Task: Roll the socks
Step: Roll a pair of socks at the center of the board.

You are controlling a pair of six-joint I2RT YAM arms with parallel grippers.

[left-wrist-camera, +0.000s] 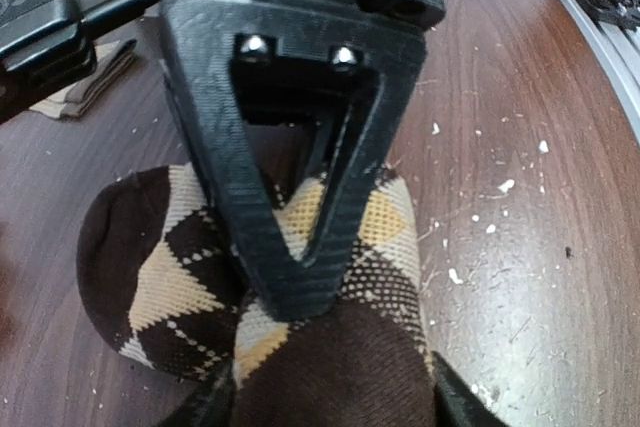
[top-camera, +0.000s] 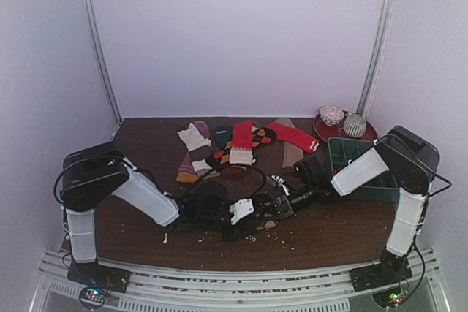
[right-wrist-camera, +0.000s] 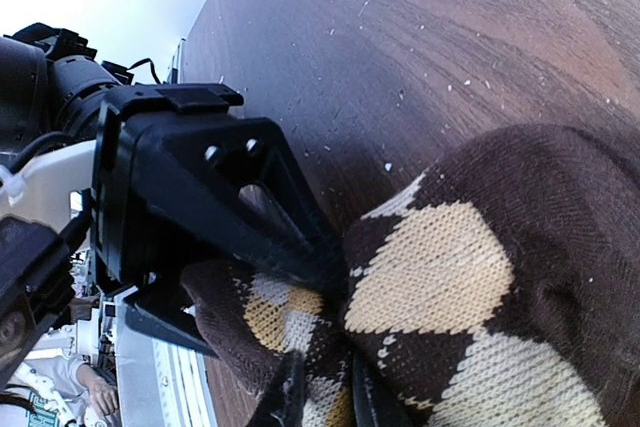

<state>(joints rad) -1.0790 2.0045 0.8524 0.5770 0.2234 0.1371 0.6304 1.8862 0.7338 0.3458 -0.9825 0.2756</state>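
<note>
The dark brown argyle sock, with tan diamonds, lies bunched in a thick roll on the wooden table near its front middle. My left gripper grips the roll, one finger on each side with the cloth filling the gap. My right gripper is shut on a fold of the same sock; its black tip presses into the roll from the far side. In the top view the two grippers meet. A red sock with a striped cuff lies flat at the back.
A pile of other socks lies at the back middle. A red plate with two rolled balls stands at the back right, and a green bin sits in front of it. Black cables loop near the grippers. White flecks dot the wood.
</note>
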